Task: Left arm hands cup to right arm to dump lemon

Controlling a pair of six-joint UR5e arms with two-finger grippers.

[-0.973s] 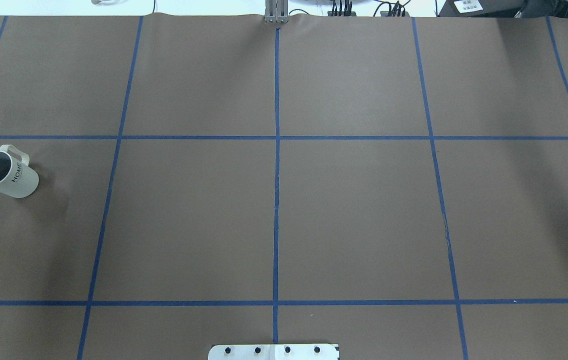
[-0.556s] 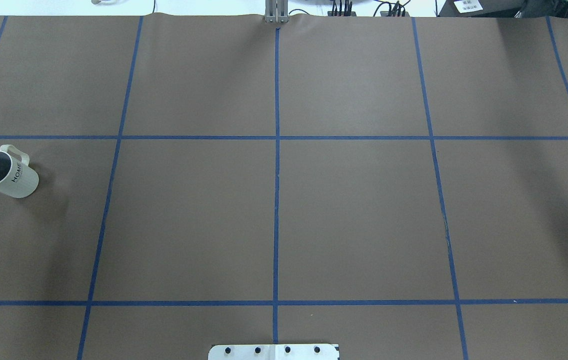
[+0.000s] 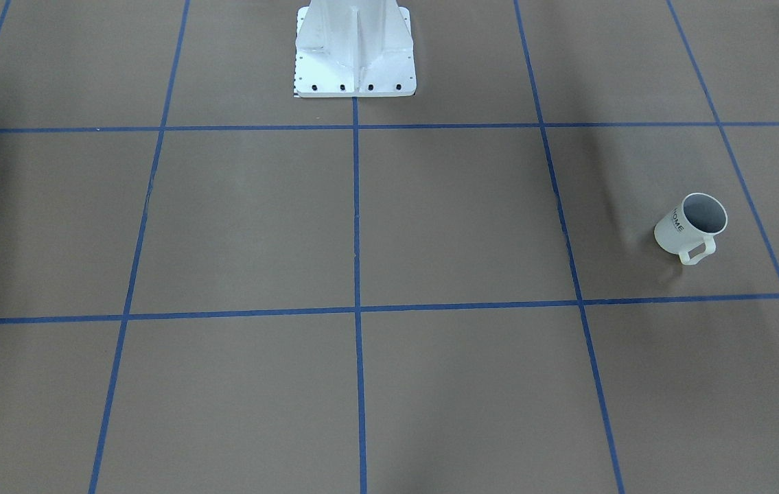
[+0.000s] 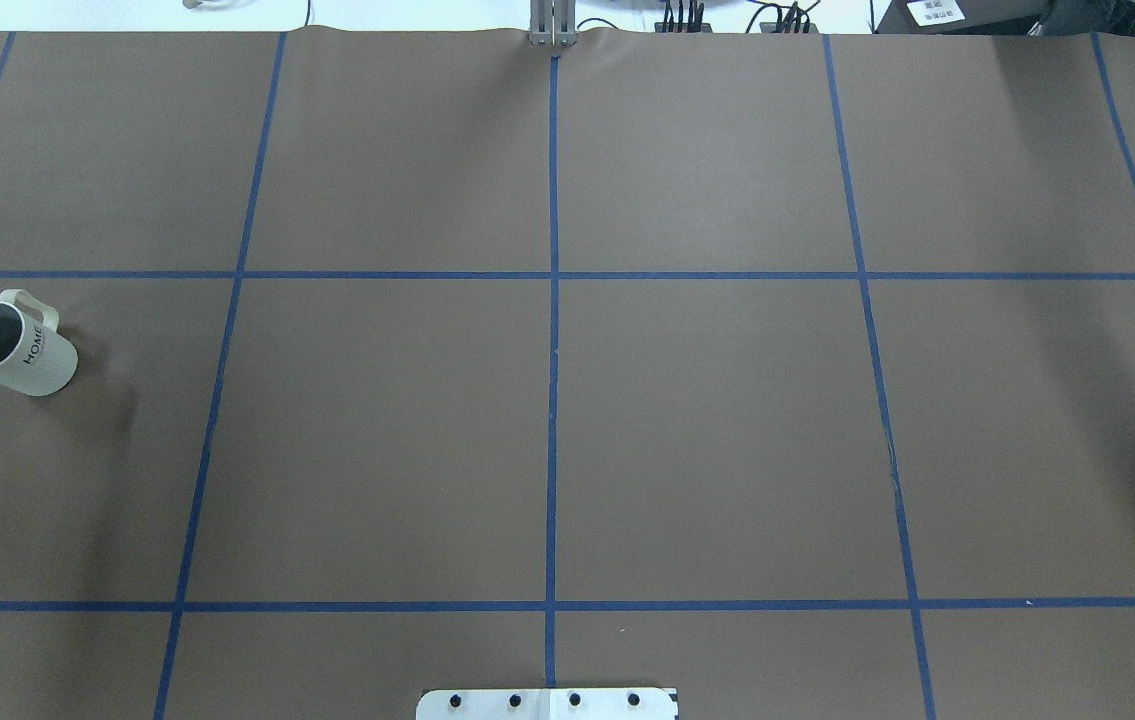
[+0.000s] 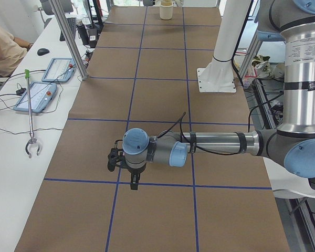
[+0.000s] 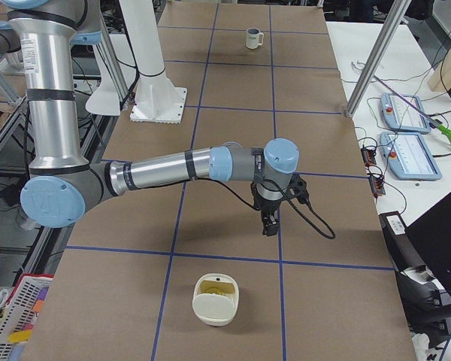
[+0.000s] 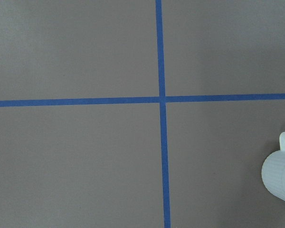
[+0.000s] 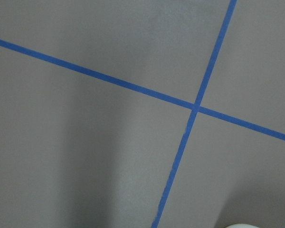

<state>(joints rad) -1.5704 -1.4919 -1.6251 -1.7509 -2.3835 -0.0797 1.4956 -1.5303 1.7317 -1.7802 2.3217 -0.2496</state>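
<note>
The cup [image 4: 37,360], a white mug with black "HOME" lettering, stands upright at the table's left side. It also shows in the front view [image 3: 677,233], far off in the right side view [image 6: 252,37], and at the right edge of the left wrist view [image 7: 279,175]. Its inside looks grey, and no lemon shows in it. My left gripper [image 5: 134,185] points down above the table near the cup, which its wrist hides in that view. My right gripper [image 6: 269,226] points down over bare table. I cannot tell whether either is open or shut.
A white container [image 6: 216,301] with something yellow inside sits on the table near my right gripper, and shows far off in the left side view [image 5: 166,9]. The robot's white base [image 3: 355,51] stands at the table's near edge. A side bench holds control pendants [image 5: 42,97].
</note>
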